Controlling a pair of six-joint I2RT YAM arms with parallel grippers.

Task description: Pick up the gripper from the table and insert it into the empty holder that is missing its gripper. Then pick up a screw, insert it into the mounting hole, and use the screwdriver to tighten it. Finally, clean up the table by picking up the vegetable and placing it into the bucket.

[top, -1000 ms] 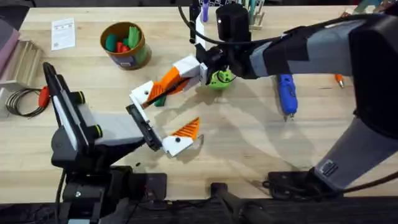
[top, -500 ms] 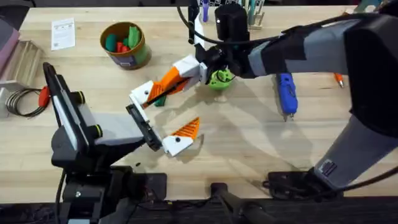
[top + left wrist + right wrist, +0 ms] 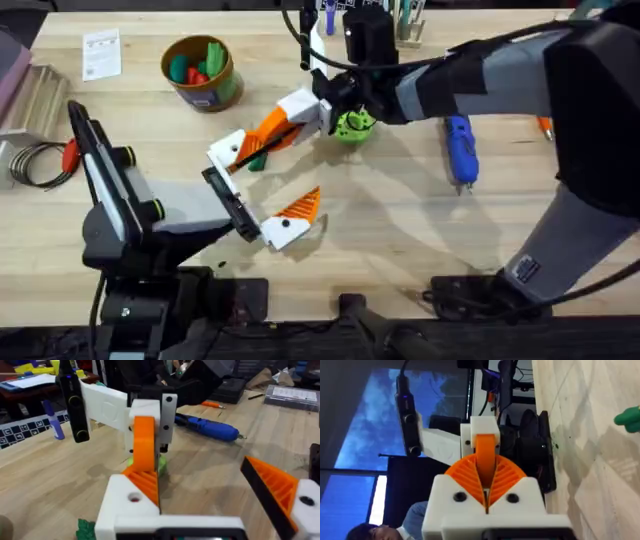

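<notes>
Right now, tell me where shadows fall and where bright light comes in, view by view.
Overhead: the right arm throws a broad soft shadow on the table, left of the screwdriver. Left wrist: a faint shadow lies on the wood under the right hand. Right wrist: a bright blue window glows beside dark surroundings.

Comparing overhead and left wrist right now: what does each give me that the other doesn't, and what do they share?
Overhead alone: the bucket at the table's back, left of the middle, with toys in it, and the whole right arm reaching across the middle.

Left wrist alone: a close side look at the gripper standing upright with its ribbed end at the top of the holder, whose screw hole faces the camera. Whether it is seated I cannot tell.

Both: the right gripper shut on the gripper, the screwdriver lying on the table, and the vegetable beside the holder.
</notes>
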